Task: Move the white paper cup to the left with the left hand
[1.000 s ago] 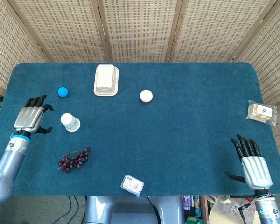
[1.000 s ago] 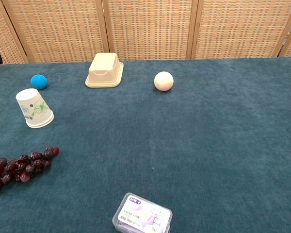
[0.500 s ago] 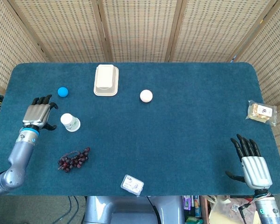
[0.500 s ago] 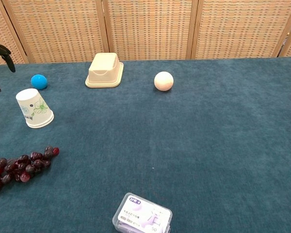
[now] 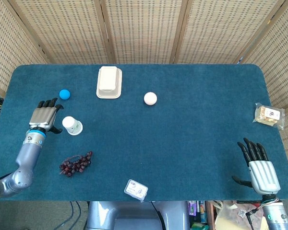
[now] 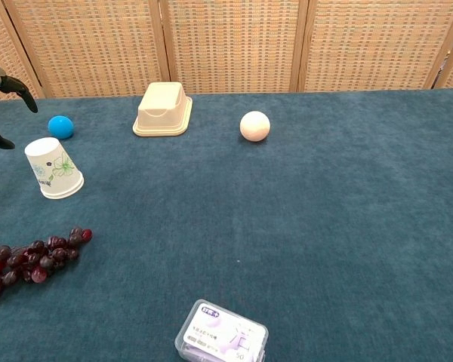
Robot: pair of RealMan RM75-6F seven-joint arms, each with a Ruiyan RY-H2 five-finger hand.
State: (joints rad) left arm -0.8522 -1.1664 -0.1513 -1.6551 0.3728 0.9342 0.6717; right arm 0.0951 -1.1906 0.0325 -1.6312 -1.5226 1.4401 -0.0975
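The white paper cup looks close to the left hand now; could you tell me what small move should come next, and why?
Probably ease the left hand a little further toward the white paper cup and close the fingers around it. The hand is open beside the cup, not yet touching, and the cup stands upside down between the blue ball and the grapes.

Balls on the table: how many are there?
2. A small blue ball sits far left near the left hand; a white ball lies mid-table, right of the cream container. None appears hidden.
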